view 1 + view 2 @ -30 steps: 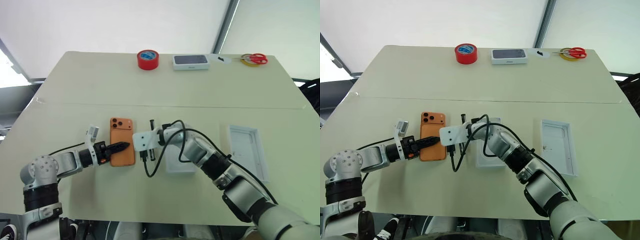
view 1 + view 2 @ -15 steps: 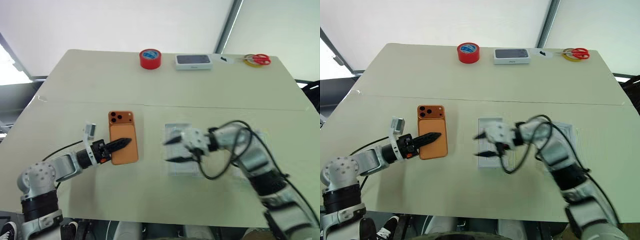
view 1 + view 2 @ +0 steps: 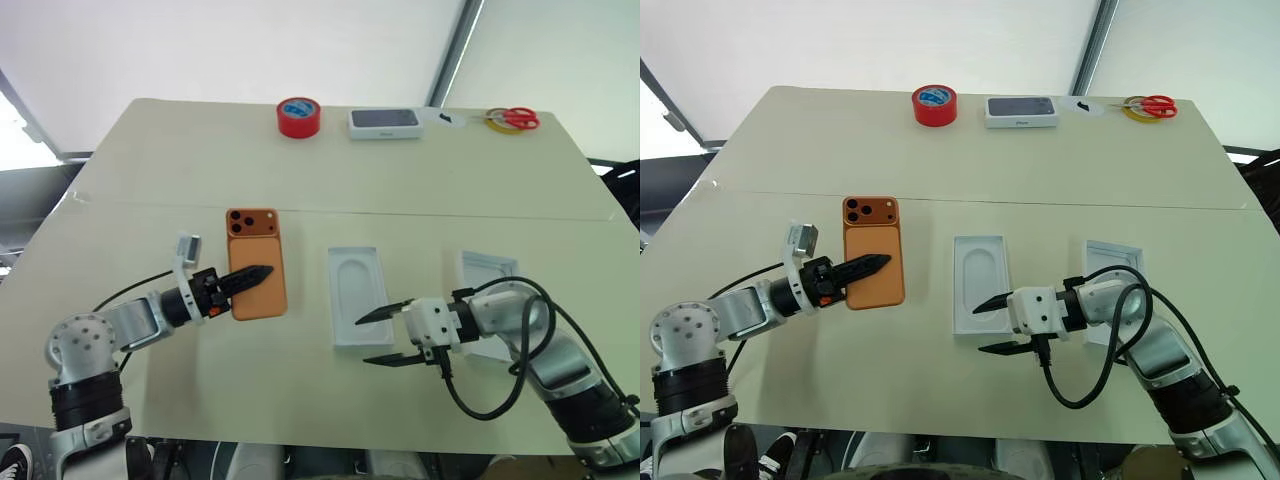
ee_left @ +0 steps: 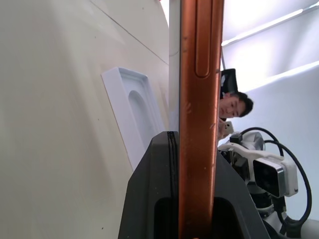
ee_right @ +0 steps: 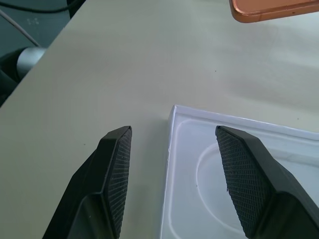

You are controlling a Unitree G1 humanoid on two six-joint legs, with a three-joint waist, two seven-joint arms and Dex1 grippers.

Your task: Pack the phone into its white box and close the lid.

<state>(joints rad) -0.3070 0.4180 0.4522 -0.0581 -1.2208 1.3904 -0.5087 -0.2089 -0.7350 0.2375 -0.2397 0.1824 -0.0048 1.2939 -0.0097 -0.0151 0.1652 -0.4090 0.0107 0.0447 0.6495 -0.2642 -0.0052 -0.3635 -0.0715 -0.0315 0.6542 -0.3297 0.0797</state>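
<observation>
Orange and easy to spot, the phone (image 3: 256, 263) is not packed yet. It is clamped by one long edge in the closed left pincer (image 3: 255, 275), left of centre over the table (image 3: 180, 160). The left wrist view shows it edge-on between the two black fingers. It looks lifted slightly off the surface, though that is hard to be sure of.

To its right, apart from it, lies a white insert (image 3: 357, 295) with an oval hollow and nothing in it. The right pincer (image 3: 362, 340) hovers at the insert's near end with its fingers spread wide and nothing between them; one finger is over the insert's corner and the other over bare table.

Further right a second white tray (image 3: 487, 272) lies flat, half hidden by the right arm. I cannot tell whether it is the box bottom or the lid.

So the pick-up seems done. Placing the phone in the box and closing the lid are both left.
</observation>
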